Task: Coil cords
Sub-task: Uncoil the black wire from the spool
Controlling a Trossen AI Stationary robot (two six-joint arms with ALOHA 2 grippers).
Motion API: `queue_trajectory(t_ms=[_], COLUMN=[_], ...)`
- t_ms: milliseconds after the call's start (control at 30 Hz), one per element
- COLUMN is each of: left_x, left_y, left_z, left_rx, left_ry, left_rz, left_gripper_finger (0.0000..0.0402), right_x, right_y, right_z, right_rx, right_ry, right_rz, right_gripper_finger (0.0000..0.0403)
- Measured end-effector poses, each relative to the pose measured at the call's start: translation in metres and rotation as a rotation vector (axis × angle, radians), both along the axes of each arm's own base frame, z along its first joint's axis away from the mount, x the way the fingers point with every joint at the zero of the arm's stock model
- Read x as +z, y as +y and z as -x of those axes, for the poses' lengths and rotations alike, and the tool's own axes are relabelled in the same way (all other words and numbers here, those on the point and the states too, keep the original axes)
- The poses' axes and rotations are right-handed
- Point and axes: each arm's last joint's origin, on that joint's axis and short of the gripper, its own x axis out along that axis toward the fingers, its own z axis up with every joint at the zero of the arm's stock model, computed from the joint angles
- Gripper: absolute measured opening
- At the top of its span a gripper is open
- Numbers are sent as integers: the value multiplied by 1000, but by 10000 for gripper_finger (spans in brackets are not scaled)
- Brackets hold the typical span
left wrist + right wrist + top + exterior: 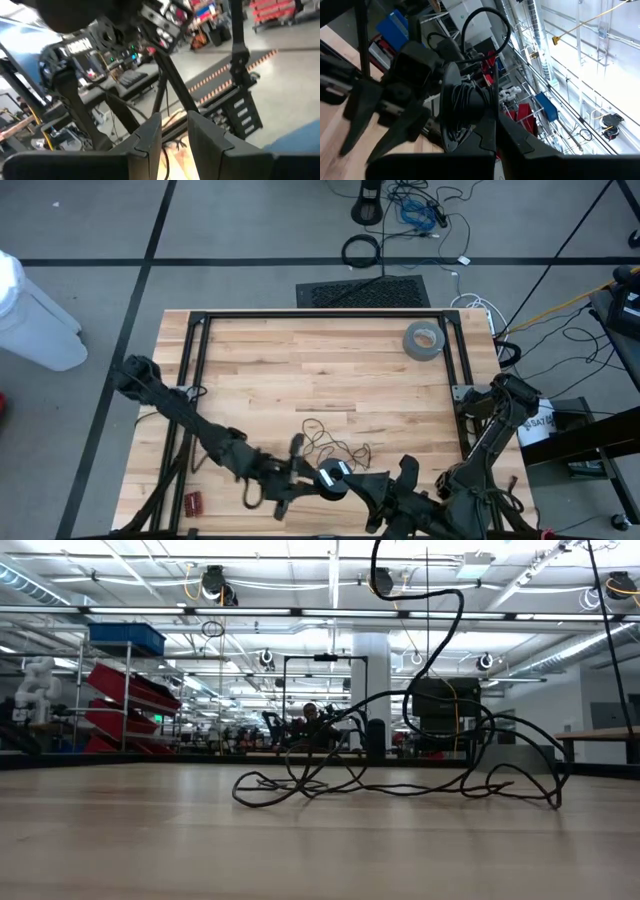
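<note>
Some of the cord [335, 442] lies loose mid-table while the right gripper [485, 117] clamps a wound bundle; left gripper [174, 135] nearly closed, seemingly empty, so a tug could snag loops

black wire on pale wood

the thin cord [335, 442] is black against the light, striped butcher-block table [300, 370]; both arms are dark, a grey tape roll [424, 340] sits at the far corner, a small dark-red block [193, 502] lies near the front edge
</note>
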Motion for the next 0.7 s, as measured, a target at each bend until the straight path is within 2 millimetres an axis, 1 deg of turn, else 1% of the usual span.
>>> queue_trajectory(t_ms=[167, 267, 333, 400, 700], left_x=[-2, -4, -4, -4, -6], left_y=[-9, -9, -8, -6, -7], left_z=[-17, -23, -24, -25, -24], left_rx=[13, 102, 165, 191, 192], left_ry=[51, 59, 58, 57, 71], left_rz=[4, -8, -18, -25, -17], left_gripper_finger=[120, 132, 136, 137, 137], right_x=[0, 0, 0, 0, 0], right_y=[1, 1, 1, 1, 2], right_z=[1, 1, 1, 1, 2], right_rx=[4, 4, 4, 4, 8], right_ry=[0, 0, 0, 0, 0], right_rz=[0, 0, 0, 1, 1], right_gripper_finger=[0, 0, 0, 0, 0])
